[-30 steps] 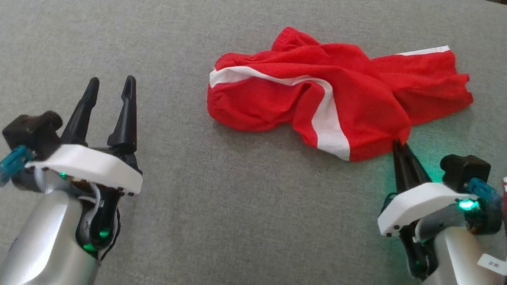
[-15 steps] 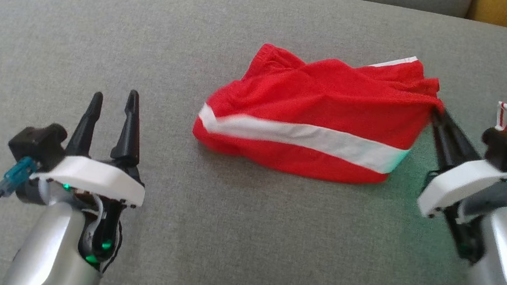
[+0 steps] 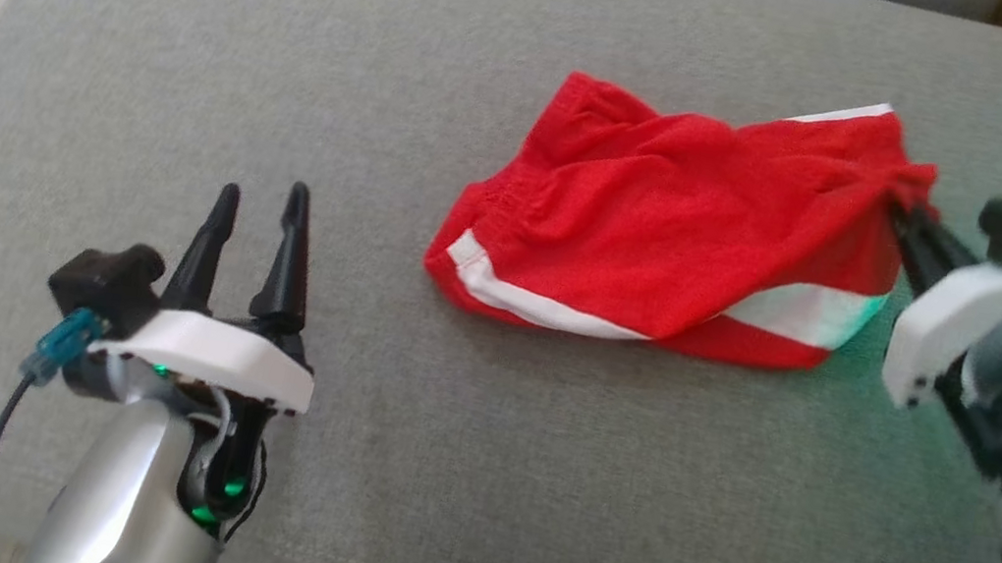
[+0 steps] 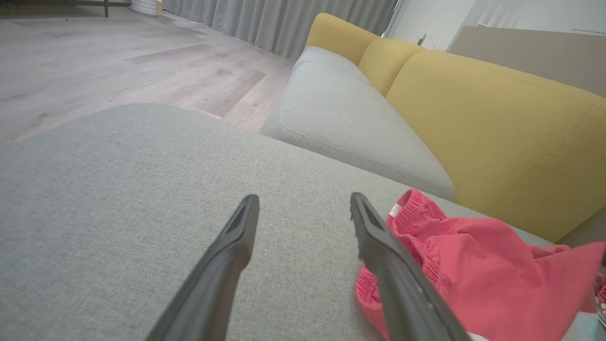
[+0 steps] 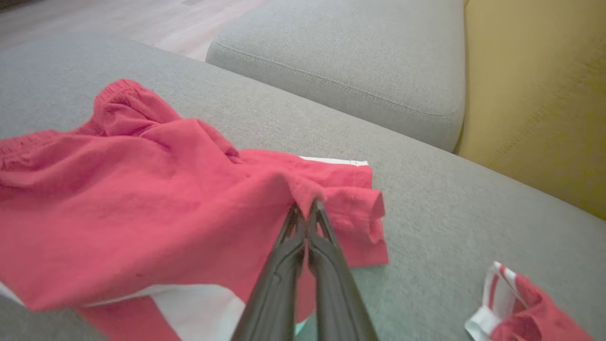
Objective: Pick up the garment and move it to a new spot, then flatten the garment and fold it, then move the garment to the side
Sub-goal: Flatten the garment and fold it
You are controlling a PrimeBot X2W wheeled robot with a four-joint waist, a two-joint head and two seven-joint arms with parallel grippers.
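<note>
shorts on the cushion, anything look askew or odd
The shorts lie rumpled and skewed on the cushion, with one corner bunched up and pinched in the shut right gripper. No damage shows.

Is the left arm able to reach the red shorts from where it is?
Probably yes: the open left tool sits beside the red shorts, with only grey cushion between them.

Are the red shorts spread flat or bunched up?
Bunched, not flat: the red shorts lie doubled over with wrinkles, one corner pinched in the shut right gripper.
</note>
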